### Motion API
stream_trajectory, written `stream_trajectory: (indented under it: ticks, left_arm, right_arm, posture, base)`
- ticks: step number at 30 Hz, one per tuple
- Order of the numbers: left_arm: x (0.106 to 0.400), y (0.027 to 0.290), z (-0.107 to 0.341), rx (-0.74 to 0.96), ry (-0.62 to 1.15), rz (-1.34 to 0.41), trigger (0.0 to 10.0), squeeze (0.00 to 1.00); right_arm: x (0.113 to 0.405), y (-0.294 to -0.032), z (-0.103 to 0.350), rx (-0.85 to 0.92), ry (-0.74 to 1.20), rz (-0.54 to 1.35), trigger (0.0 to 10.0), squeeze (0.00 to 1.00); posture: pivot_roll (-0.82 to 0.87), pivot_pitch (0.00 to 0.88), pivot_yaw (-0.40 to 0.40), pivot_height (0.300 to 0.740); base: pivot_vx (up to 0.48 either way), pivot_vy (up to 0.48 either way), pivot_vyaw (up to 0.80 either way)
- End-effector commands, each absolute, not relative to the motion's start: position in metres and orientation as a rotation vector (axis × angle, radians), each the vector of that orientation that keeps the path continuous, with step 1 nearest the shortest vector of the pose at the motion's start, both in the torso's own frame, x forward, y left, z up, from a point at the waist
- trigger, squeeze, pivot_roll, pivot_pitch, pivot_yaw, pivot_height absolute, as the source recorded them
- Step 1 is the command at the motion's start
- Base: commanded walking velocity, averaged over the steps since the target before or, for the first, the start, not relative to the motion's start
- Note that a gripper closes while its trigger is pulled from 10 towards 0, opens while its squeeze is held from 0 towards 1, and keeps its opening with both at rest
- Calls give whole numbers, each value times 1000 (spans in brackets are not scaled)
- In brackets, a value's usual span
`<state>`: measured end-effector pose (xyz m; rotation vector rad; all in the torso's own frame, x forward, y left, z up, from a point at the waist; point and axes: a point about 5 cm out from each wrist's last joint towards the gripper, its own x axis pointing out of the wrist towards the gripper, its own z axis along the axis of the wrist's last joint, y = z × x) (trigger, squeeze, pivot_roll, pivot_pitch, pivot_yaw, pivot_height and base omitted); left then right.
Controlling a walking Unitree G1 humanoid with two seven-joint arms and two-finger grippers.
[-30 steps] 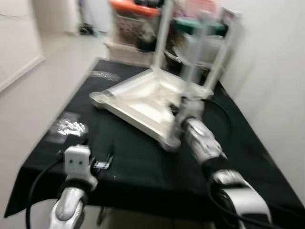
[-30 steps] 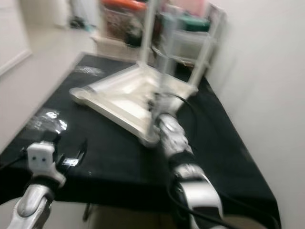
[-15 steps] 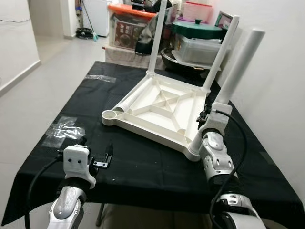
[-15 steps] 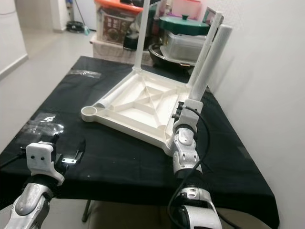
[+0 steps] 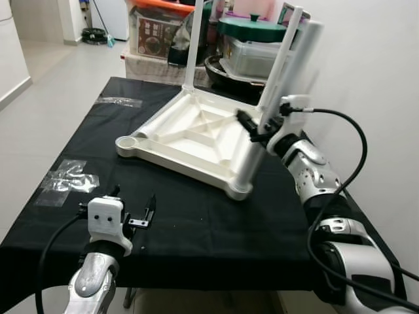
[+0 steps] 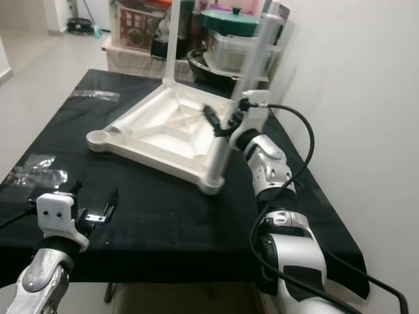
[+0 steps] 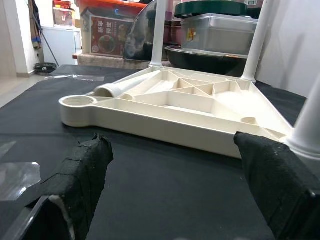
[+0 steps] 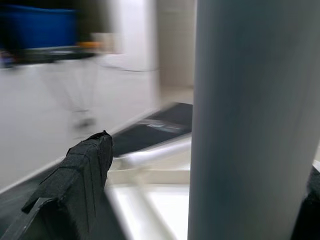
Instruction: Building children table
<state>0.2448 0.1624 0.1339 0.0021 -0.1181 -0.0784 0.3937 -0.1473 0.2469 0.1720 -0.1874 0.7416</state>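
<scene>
The white children's table top (image 5: 196, 134) lies upside down on the black-covered table (image 5: 196, 222). Three white legs stand up from its corners. The near-left socket (image 5: 127, 141) holds no leg, and a loose leg (image 7: 120, 89) lies inside the frame. My right gripper (image 5: 256, 129) reaches in from the right, open, with the thick near-right leg (image 5: 252, 160) between its fingers (image 8: 75, 185); a gap shows beside one finger. My left gripper (image 5: 133, 199) hovers open and holds nothing over the cloth near the front edge, pointing at the table top.
Crumpled clear plastic (image 5: 65, 180) lies on the cloth at the left. Behind the table stand a green-lidded pot (image 5: 249, 29) and an orange-lidded box (image 5: 157, 26). A white wall runs close along the right side. Open floor lies to the left.
The view has swung and sharpened. My right arm has moved up along the near-right leg, and its fingers now stand apart around it. The left gripper has stayed put.
</scene>
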Motion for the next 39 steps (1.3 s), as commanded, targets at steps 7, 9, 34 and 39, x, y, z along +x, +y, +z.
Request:
stream_trajectory:
  ticks: [7,9,34,39]
  left_arm:
    - [243,163,131,11,-112,-74,10000,0]
    - [243,163,131,13,-113,-73,10000,0]
    - [240,161,127,2,-92,-89,10000,0]
    - [240,161,127,2,-90,-90,10000,0]
  right_arm:
    - [365,-112,223,61,-138,1229,7686,0]
    - [363,-102,217,59,-130,1261,2275,0]
    - [362,-201,126,6,294,-481,0,0]
    - [368,-192,129,22,299,-464,10000,0]
  posture:
    - [145,0,-223,740]
    - [145,0,-222,740]
    - [86,0,-183,740]
    - [88,0,-186,740]
  base:
    - [0,0,0]
    - [0,0,0]
    - [0,0,0]
    - [0,0,0]
